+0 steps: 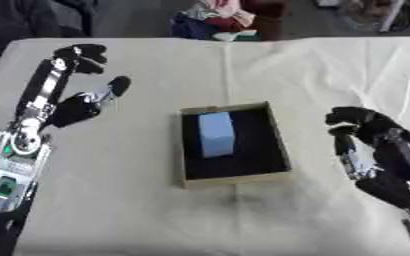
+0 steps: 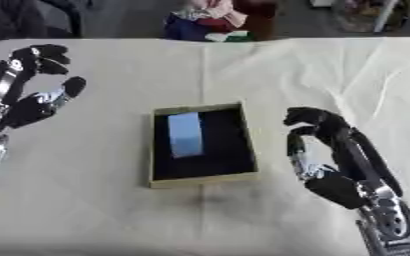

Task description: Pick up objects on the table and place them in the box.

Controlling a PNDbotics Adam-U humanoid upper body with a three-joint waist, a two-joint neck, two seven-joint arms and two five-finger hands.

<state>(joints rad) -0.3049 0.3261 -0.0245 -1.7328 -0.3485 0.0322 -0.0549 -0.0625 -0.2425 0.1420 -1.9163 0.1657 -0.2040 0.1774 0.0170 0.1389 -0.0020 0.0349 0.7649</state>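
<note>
Between my two hands sits the shallow tan cardboard box (image 1: pixel 235 179) with the pale blue rectangular block (image 1: pixel 215 134) already inside (long axis running away from me), my empty curled right hand (image 2: pixel 318 142) nearer than my spread left hand (image 1: pixel 79 102).

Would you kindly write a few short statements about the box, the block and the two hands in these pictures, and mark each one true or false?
1. The light blue block lies inside the box. True.
2. The left hand holds the block. False: it holds nothing, and is well to the box's left above the cloth.
3. The right hand is to the right of the box, fingers curled and holding nothing. True.
4. The box has a lid closed over it. False: it is open on top, its dark inside showing.
5. The table is covered with a pale cloth. True.
</note>
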